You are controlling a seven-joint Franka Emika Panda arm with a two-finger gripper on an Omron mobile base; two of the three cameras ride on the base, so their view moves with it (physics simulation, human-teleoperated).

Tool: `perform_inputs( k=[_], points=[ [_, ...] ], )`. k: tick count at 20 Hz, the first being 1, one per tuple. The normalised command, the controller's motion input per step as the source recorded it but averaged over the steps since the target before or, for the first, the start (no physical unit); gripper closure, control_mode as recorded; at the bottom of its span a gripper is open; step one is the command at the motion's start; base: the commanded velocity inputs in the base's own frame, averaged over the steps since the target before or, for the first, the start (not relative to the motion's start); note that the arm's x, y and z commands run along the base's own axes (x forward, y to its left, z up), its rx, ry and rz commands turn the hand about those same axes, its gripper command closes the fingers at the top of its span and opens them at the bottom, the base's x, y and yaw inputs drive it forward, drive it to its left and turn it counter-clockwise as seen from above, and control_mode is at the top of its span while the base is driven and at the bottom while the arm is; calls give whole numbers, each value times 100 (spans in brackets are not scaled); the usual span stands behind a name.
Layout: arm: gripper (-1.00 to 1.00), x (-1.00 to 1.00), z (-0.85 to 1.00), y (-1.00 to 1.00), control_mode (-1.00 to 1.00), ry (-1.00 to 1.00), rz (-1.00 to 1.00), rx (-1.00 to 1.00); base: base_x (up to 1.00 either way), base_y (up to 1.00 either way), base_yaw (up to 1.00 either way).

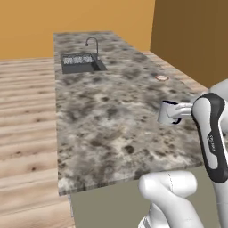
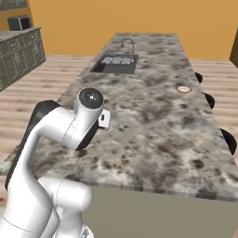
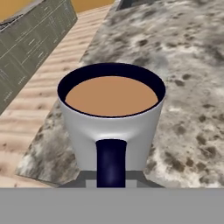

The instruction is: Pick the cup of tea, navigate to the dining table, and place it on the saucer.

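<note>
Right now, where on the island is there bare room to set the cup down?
Most of the granite top is bare: the wide stretch between the sink at the far end and the near edge, and around the saucer by the right edge. Only the sink end is taken. The gripper holds the cup.

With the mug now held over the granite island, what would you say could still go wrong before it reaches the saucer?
1. The light grey mug is brim-full of brown tea; tilting or jerking may spill it.
2. The pincer seems to hold it only by the dark handle, so it may swing or slip.
3. The small red-rimmed white saucer sits near the mottled granite island edge; a nudge may push it off.
</note>
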Motion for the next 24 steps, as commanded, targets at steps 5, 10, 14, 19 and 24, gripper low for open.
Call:
perform_inputs(
  k=[5,10,14,19,24],
  points=[
    [100,0,0,0,100,0,0,0,13,-100,-6],
    [100,0,0,0,100,0,0,0,-7,-100,-14],
    [100,0,0,0,100,0,0,0,-9,-100,-21],
    [100,0,0,0,100,0,0,0,1,-100,-13],
    [100,0,0,0,100,0,0,0,16,-100,-13]
  ],
)
